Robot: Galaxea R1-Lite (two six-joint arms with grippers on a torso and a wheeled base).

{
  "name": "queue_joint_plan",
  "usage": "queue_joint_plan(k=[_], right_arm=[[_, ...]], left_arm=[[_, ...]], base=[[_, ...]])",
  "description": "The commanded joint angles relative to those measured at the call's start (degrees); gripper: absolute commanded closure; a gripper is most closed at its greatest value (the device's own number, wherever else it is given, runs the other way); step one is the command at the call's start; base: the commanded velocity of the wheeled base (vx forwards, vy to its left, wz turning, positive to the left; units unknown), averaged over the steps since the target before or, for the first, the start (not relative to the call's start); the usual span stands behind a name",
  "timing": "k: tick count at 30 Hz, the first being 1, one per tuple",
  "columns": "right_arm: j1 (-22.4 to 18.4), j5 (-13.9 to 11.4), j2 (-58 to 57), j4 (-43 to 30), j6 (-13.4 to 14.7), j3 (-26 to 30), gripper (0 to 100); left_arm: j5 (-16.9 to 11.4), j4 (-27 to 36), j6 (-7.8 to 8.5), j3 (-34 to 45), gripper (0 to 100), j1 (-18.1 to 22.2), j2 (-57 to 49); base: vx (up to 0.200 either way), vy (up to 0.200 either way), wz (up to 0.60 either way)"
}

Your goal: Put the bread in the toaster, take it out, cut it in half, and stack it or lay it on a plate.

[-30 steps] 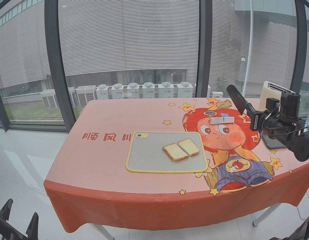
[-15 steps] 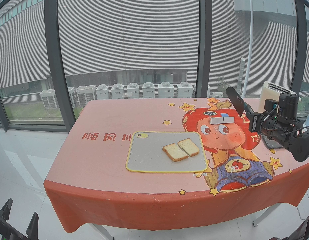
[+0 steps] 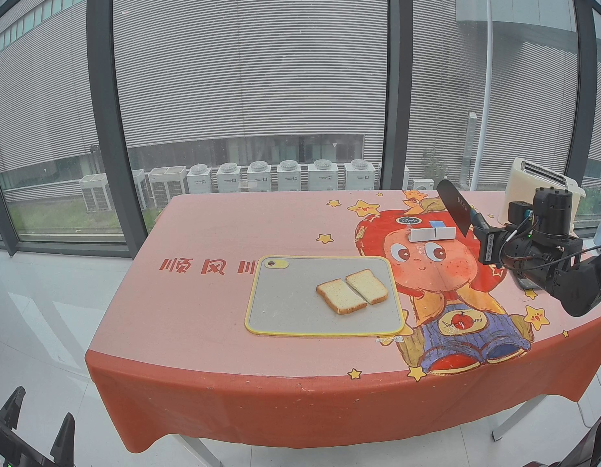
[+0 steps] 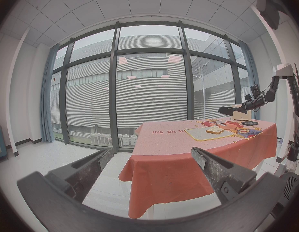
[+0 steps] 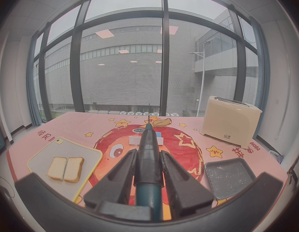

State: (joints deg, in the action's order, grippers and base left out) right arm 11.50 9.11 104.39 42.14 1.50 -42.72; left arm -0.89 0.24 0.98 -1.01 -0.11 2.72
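Note:
Two toasted bread halves (image 3: 341, 295) (image 3: 367, 286) lie side by side, touching, on the right part of a grey cutting board (image 3: 287, 299) with a yellow rim. My right gripper (image 3: 487, 238) hangs above the table's right side, shut on the handle of a black-bladed knife (image 3: 455, 214) whose blade points up and toward the left. In the right wrist view the knife (image 5: 149, 145) runs straight out between the fingers (image 5: 123, 174), with the bread halves (image 5: 65, 169) off to one side. A cream toaster (image 3: 530, 186) stands at the back right. My left gripper (image 3: 38, 423) hangs open off the table's near left corner.
A dark square tray (image 5: 228, 177) sits in front of the toaster (image 5: 231, 120), partly hidden by my right arm in the head view. A small white and blue knife rest (image 3: 432, 231) lies behind the board's right end. The far left part of the pink tablecloth (image 3: 197, 293) is bare.
My right gripper has shifted slightly left and lower with the knife, and the blade has tipped a little lower. The bread and the left arm have not moved.

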Motion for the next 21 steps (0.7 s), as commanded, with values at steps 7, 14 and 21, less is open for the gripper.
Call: queue_joint_plan(k=[7, 14, 21], right_arm=[[0.0, 0.2, 2.0, 0.0, -0.1, 0.1, 100], [0.0, 0.4, 3.3, 0.0, -0.2, 0.1, 100], [0.1, 0.6, 4.7, 0.2, -0.2, -0.1, 100]], left_arm=[[0.0, 0.0, -0.01, 1.0, 0, 0.0, 0.1], [0.0, 0.0, -0.01, 1.0, 0, 0.0, 0.1], [0.0, 0.0, -0.01, 1.0, 0, 0.0, 0.1]], base=[[0.0, 0.0, 0.0], [0.0, 0.0, 0.0], [0.0, 0.0, 0.0]])
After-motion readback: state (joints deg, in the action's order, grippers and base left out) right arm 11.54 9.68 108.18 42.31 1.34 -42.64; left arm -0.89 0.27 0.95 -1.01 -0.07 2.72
